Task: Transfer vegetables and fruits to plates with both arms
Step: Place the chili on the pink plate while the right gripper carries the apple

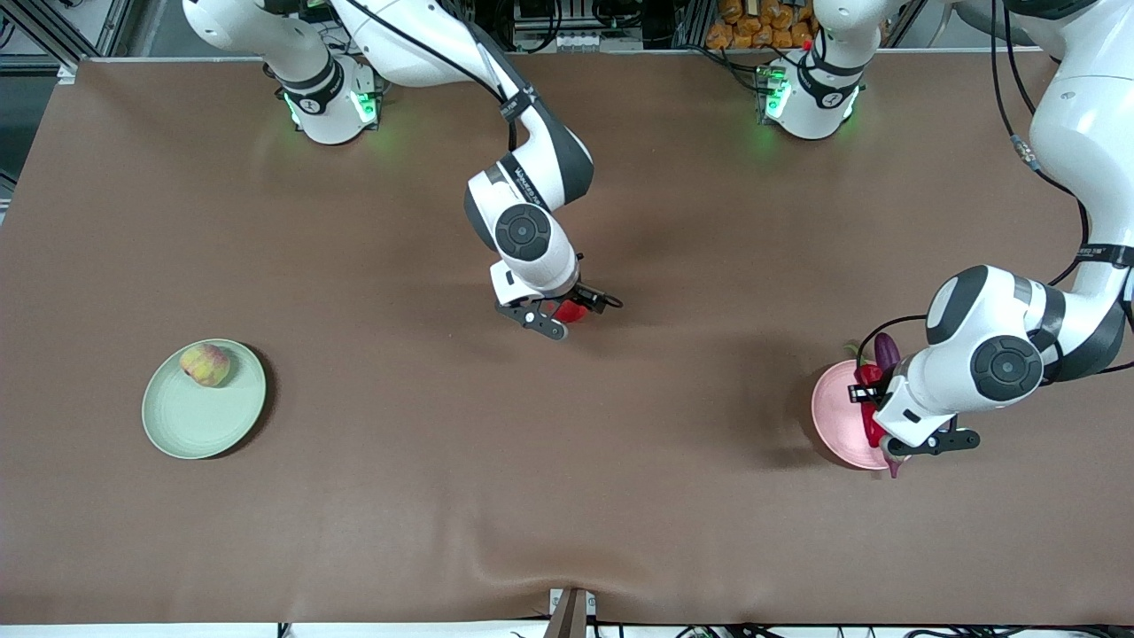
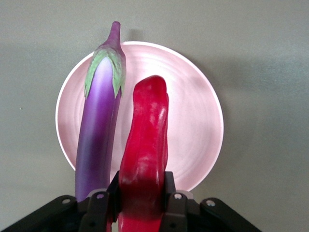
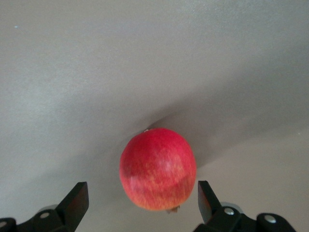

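Pink plate [image 1: 833, 416] shown beneath the left gripper [image 1: 877, 425], clamped on the slippery chili pepper [image 2: 145, 154]. Right gripper [image 3: 142, 200], fingers apart, flanks the firm, smooth pomegranate [image 3: 158, 168], best pinched at its widest girth.

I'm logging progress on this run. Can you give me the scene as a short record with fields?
green plate: holds the peach
pink plate: eggplant lies on it
chili pepper: gripped by left gripper, over the pink plate
pomegranate: on the table near its middle, not yet on a plate
right gripper: open, fingers either side of the pomegranate
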You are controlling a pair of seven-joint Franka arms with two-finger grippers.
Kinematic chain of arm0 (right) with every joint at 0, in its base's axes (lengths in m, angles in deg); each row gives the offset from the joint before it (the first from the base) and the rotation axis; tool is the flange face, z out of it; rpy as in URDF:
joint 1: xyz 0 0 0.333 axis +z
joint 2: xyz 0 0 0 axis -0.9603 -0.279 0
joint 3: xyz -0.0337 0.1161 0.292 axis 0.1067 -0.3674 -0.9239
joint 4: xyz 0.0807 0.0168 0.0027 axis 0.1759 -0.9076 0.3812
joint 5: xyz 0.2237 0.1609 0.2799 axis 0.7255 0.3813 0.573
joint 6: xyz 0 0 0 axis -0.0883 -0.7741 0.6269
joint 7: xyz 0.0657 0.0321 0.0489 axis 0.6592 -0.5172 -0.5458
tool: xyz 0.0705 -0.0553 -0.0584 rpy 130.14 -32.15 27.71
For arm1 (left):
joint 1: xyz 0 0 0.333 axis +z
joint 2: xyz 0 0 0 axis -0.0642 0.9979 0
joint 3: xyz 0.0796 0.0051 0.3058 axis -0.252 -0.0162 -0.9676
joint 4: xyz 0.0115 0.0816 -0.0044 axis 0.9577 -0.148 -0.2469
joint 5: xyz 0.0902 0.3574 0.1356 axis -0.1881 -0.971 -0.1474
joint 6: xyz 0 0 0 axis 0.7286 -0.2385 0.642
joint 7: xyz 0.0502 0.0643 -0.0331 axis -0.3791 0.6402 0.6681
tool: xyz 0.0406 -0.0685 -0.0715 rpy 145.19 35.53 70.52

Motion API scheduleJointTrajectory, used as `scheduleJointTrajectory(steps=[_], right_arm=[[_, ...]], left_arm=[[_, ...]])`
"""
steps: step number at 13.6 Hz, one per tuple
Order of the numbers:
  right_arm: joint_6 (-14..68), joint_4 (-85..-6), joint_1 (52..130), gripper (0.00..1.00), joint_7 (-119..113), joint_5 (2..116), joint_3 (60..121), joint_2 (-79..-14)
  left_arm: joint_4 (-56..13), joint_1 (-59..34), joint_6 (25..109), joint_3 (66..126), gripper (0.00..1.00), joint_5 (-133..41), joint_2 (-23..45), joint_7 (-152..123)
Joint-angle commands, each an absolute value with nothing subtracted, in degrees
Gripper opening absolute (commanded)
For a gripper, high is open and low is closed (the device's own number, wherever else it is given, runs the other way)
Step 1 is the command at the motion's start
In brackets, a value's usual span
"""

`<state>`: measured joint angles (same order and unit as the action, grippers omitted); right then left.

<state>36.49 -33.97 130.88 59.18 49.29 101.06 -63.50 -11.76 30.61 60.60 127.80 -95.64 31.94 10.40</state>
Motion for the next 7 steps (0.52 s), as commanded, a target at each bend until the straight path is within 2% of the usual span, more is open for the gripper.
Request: scheduleJointTrajectory(steps=[1, 2, 3, 4, 5, 6, 7], right_arm=[[38.0, -34.8, 132.8, 0.94, 59.6, 47.7, 101.4, -64.4], [38.0, -35.1, 132.9, 0.73, 59.6, 46.7, 101.4, -64.7], [38.0, -35.2, 132.9, 0.62, 59.5, 46.0, 101.4, -64.7], [38.0, -35.2, 133.0, 0.45, 59.5, 45.3, 101.4, -64.8], [38.0, -35.2, 132.9, 0.19, 59.5, 45.0, 101.3, -64.8], [37.5, -35.2, 132.7, 0.00, 59.4, 45.0, 101.3, -64.6], [37.0, -34.8, 132.0, 0.00, 58.8, 45.0, 101.5, -63.9]], left_arm=[[-14.4, 32.1, 64.2, 128.0, 0.17, -96.9, 31.1, 10.5], [-14.2, 32.8, 64.4, 127.8, 0.49, -96.9, 31.4, 10.5], [-14.2, 33.1, 64.7, 127.8, 0.79, -96.9, 31.4, 10.5], [-14.2, 33.1, 64.8, 127.8, 1.00, -96.9, 31.3, 11.2], [-14.2, 33.2, 64.8, 127.8, 1.00, -96.3, 31.0, 11.3], [-14.2, 33.3, 64.7, 127.8, 1.00, -96.2, 30.8, 11.4], [-14.1, 33.7, 64.6, 128.1, 1.00, -96.1, 30.7, 11.5]])
